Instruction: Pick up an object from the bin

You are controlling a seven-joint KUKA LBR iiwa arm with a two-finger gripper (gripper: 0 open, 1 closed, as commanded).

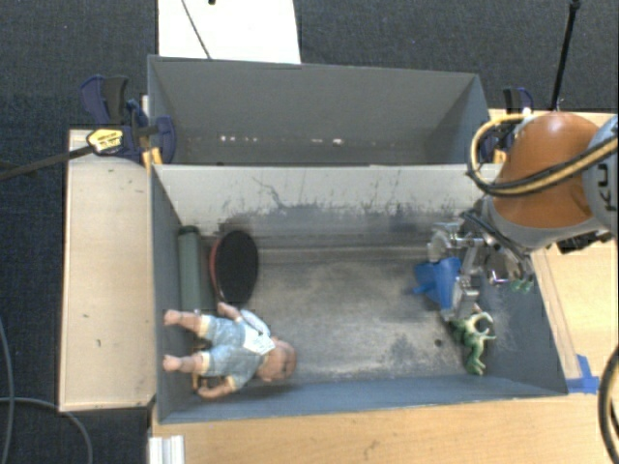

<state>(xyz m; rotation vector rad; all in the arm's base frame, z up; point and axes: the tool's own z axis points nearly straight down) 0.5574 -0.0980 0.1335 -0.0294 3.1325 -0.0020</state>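
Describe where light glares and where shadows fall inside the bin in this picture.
Camera view: a row of small bright glints runs along the upper back wall of the bin. A soft dark band lies on the floor at the foot of the inner wall. The doll at the front left is evenly lit, with little shadow. The robot's orange cover shows a pale sheen on top.
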